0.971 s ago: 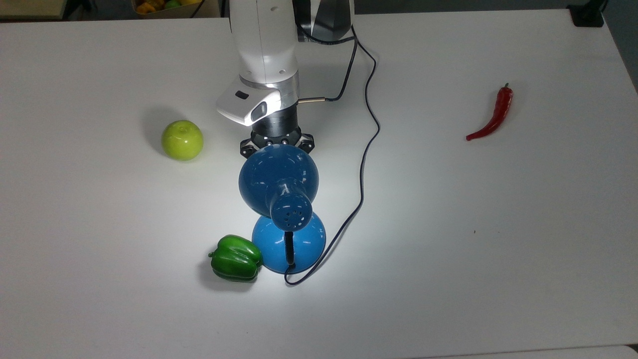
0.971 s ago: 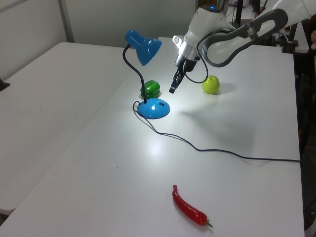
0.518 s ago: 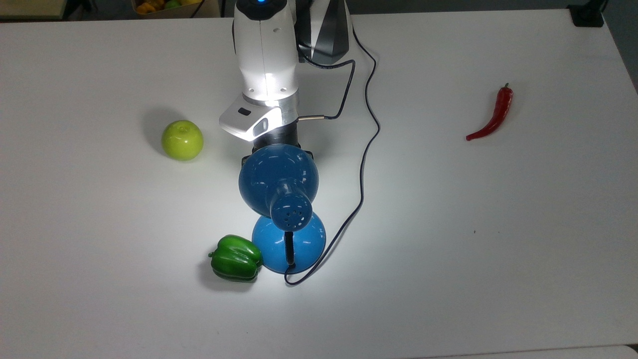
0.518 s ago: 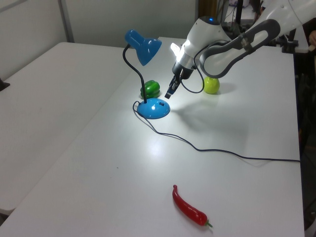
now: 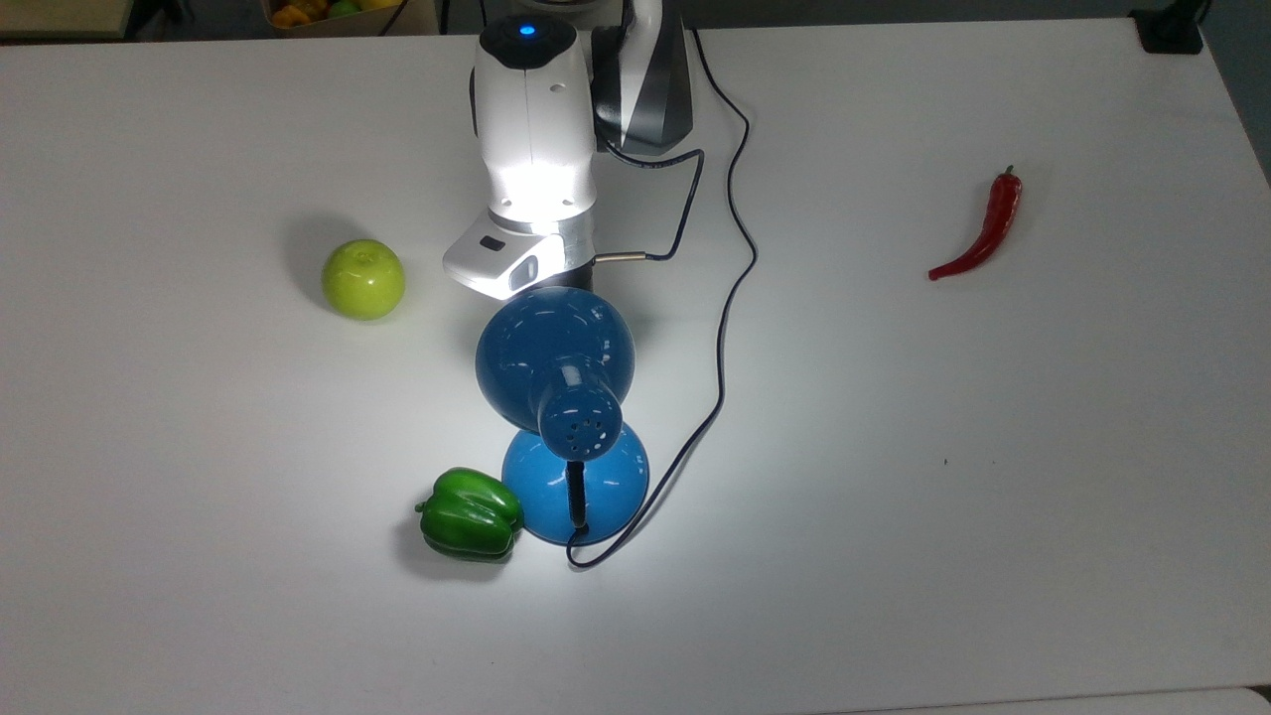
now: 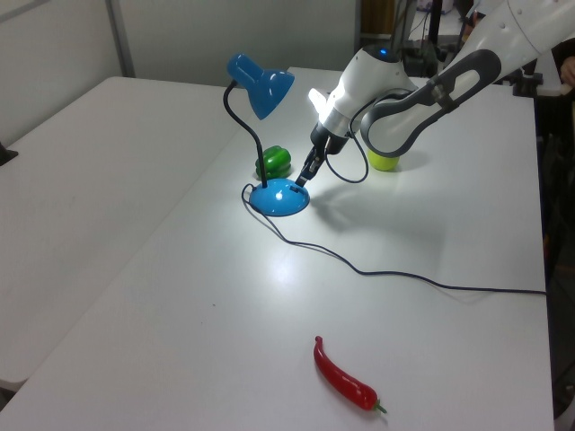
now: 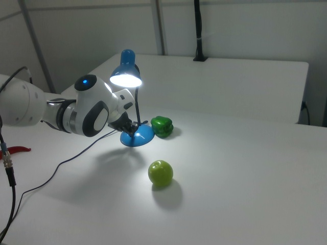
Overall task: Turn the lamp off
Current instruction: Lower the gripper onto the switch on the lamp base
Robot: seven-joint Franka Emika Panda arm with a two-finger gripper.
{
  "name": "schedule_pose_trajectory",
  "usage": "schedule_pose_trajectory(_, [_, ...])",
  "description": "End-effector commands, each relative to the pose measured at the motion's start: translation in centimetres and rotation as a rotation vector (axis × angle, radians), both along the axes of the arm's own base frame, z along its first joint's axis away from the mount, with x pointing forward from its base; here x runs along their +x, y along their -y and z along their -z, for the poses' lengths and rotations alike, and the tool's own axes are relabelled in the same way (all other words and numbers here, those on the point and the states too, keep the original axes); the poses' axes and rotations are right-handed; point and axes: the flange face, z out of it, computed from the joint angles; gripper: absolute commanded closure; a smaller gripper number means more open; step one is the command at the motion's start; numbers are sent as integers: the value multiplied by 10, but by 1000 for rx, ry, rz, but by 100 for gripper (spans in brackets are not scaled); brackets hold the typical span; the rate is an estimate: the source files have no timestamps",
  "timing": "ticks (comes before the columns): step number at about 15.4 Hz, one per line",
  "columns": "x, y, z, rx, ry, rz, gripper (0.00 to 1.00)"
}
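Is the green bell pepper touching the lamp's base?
Cannot tell. In the top view the pepper sits right against the base; neither contact nor a gap shows plainly.

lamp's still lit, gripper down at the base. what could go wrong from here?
1. The gripper comes in at a slant onto the rounded glossy base of the lamp; it could slip off or push the base sideways instead of switching it.
2. The green pepper sits right beside the base, so a shove could knock it.
3. The cord trails across the table; a sliding base would drag it.
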Motion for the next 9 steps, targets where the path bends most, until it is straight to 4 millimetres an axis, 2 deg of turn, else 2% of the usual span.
schedule_pose_trajectory(1, [0,-7,5,-9,16,-4,100])
schedule_pose_trajectory(9, [-1,-10,13,-11,4,-8,100])
